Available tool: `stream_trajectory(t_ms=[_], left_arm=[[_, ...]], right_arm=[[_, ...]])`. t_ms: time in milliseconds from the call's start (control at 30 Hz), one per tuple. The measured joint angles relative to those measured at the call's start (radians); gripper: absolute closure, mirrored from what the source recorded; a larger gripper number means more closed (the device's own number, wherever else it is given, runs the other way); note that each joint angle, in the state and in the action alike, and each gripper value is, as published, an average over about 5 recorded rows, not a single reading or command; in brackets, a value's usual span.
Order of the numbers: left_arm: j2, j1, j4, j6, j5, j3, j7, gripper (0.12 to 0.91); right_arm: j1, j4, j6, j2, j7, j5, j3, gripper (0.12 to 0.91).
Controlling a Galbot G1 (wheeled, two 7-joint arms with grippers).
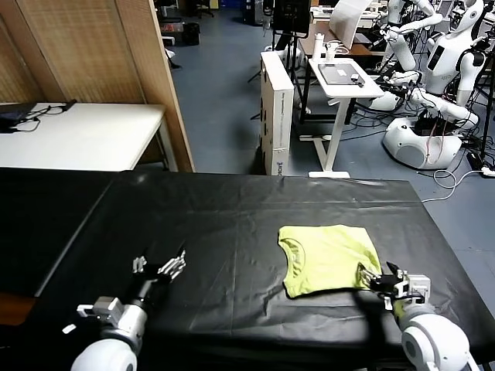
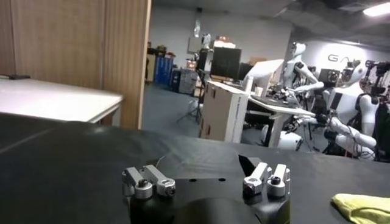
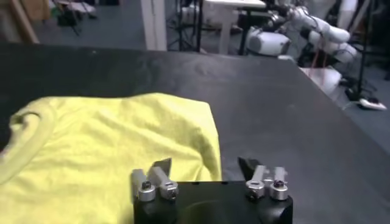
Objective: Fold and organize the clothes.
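The clothes are one lime yellow-green T-shirt, folded into a compact rectangle on the black table, right of centre, with its ribbed collar on the left side. My right gripper stands open at the shirt's near right corner, its fingers spread either side of the folded edge and gripping nothing. My left gripper is open over bare table at the near left, well away from the shirt. In the left wrist view a yellow corner of the shirt shows at the lower right edge.
The table's right edge runs close to my right gripper. Beyond the table stand a wooden partition, a white desk, a white cabinet and other robots.
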Motion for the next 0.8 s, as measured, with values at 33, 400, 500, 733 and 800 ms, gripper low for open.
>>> stream_trajectory(t_ms=[33, 400, 500, 733, 800], left_arm=[[0.004, 0.004, -0.002, -0.007, -0.001, 0.000, -0.007, 0.123], [0.118, 0.098, -0.053, -0.101, 0.001, -0.009, -0.115, 0.123], [0.153, 0.152, -0.072, -0.130, -0.006, -0.019, -0.130, 0.123], [0.181, 0.293, -0.127, -0.137, 0.007, -0.048, -0.140, 0.123], [0.183, 0.326, -0.144, -0.139, 0.010, -0.055, -0.139, 0.123]], right_arm=[[-0.010, 0.003, 0.031, -0.008, -0.018, 0.000, 0.009, 0.187], [-0.168, 0.047, 0.519, -0.039, -0.098, -0.031, 0.075, 0.118], [-0.219, 0.071, 0.550, -0.026, -0.094, -0.047, 0.088, 0.118], [-0.331, 0.143, 0.530, 0.011, -0.049, -0.059, 0.099, 0.118], [-0.359, 0.163, 0.533, 0.022, -0.041, -0.068, 0.095, 0.118]])
